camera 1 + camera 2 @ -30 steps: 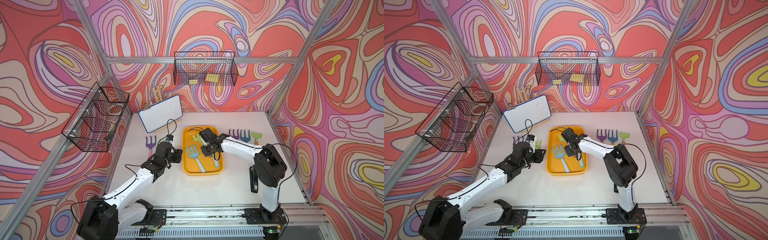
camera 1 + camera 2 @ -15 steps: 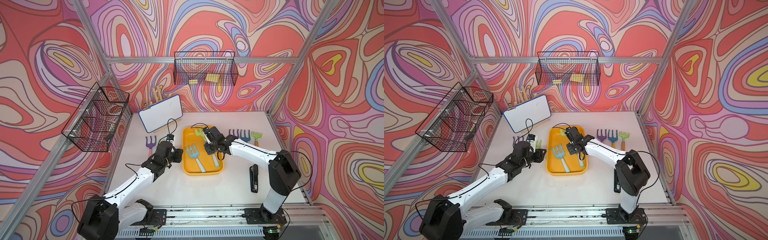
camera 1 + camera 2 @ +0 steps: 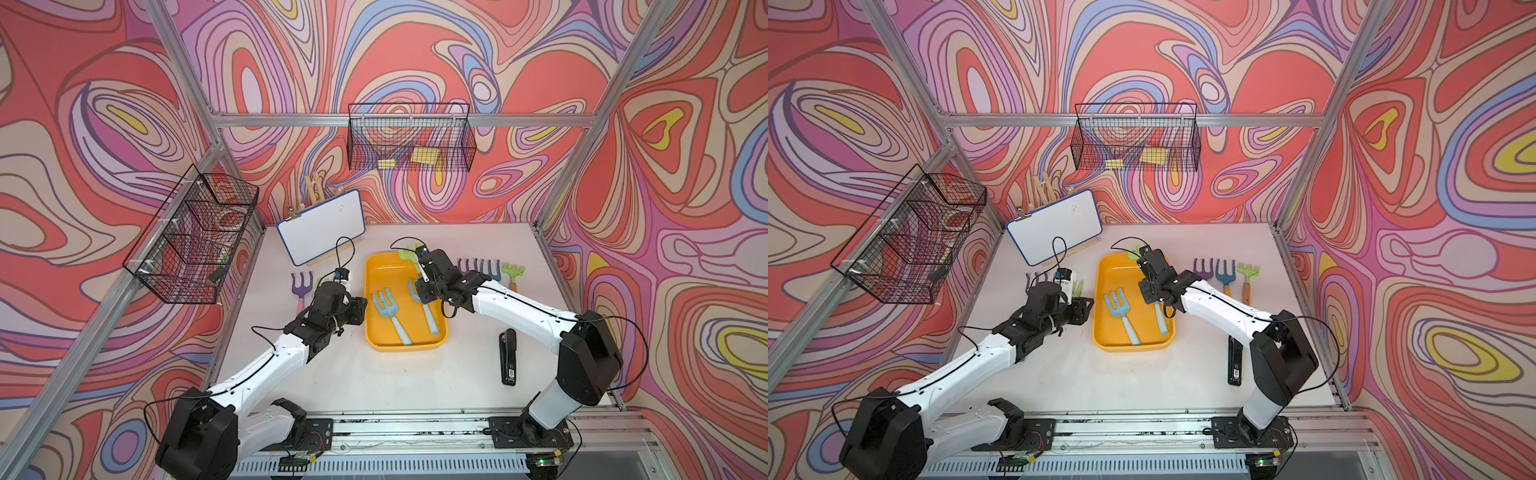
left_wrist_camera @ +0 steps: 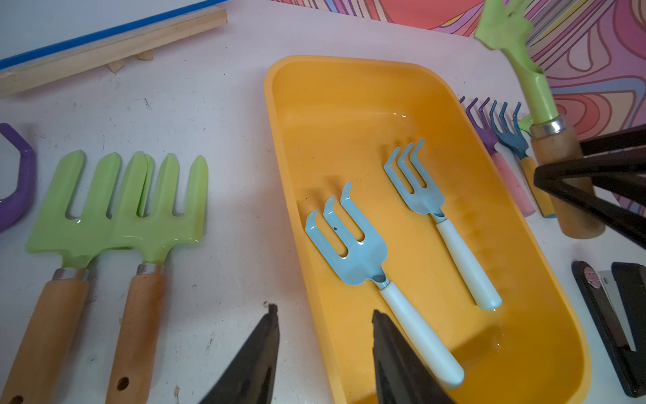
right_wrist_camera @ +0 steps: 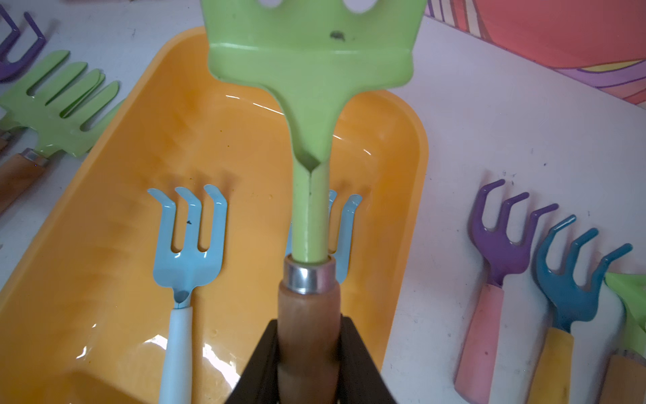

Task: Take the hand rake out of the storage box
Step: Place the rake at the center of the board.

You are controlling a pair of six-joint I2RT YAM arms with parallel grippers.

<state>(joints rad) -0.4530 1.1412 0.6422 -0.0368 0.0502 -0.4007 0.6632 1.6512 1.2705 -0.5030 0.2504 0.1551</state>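
Observation:
My right gripper (image 3: pixel 424 277) (image 5: pixel 309 325) is shut on the wooden handle of a green hand rake (image 3: pixel 406 254) (image 3: pixel 1133 250) (image 5: pixel 311 70). It holds the rake in the air over the far right part of the yellow-orange storage box (image 3: pixel 405 347) (image 3: pixel 1133 347) (image 5: pixel 216 147). Two light blue rakes (image 3: pixel 388 309) (image 3: pixel 424 307) lie on the box floor. My left gripper (image 3: pixel 359 309) (image 4: pixel 323 311) is open and empty. It hovers at the box's left rim (image 4: pixel 279 147), one finger over the table and one over the box.
Two green rakes (image 4: pixel 115 217) and a purple one (image 3: pixel 301 286) lie left of the box. Purple, blue and green rakes (image 3: pixel 1225 272) lie to its right. A black stapler (image 3: pixel 508 356) lies at the front right. A whiteboard (image 3: pixel 322 226) stands behind, and wire baskets (image 3: pixel 409 143) (image 3: pixel 195 237) hang on the walls.
My right arm has swung to the right and carried the green rake up and toward the box's far right side. The left arm has stayed still.

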